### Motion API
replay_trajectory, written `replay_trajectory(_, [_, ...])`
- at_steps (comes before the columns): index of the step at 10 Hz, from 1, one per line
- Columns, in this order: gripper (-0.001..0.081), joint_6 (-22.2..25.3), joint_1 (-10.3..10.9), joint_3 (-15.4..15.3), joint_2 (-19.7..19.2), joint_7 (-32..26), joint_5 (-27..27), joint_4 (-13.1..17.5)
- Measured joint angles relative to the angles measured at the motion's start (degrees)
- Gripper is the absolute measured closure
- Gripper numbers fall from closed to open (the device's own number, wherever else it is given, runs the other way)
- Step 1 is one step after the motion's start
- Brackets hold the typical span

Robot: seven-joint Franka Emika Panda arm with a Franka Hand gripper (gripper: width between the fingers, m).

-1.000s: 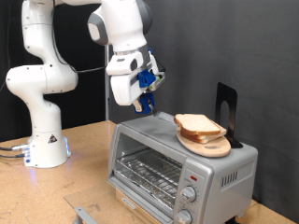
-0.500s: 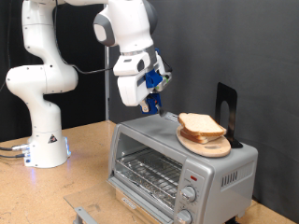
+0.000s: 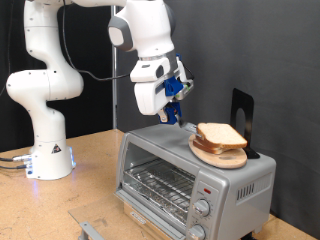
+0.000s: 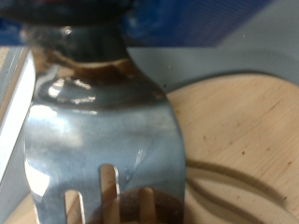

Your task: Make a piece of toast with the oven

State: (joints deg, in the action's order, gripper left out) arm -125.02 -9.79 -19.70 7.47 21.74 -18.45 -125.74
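Claw (image 3: 172, 117) clenched on fork (image 4: 103, 121), just left of toast (image 3: 220, 135) stacked on board (image 3: 222, 156) atop oven (image 3: 195, 180). We reckon toasting not started, rack bare.

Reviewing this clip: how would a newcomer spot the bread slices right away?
Find the silver oven at the exterior view's lower right. On its roof sits a round wooden board, with the tool reaching over it to the bread. The piece of toast tops the pale, tan-crusted stack on that board.
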Motion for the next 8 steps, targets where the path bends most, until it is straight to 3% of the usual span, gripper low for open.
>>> replay_trajectory(8, [0.0413, -1.7, 0.0, -1.4, -4.7, 4.5, 3.2, 4.0])
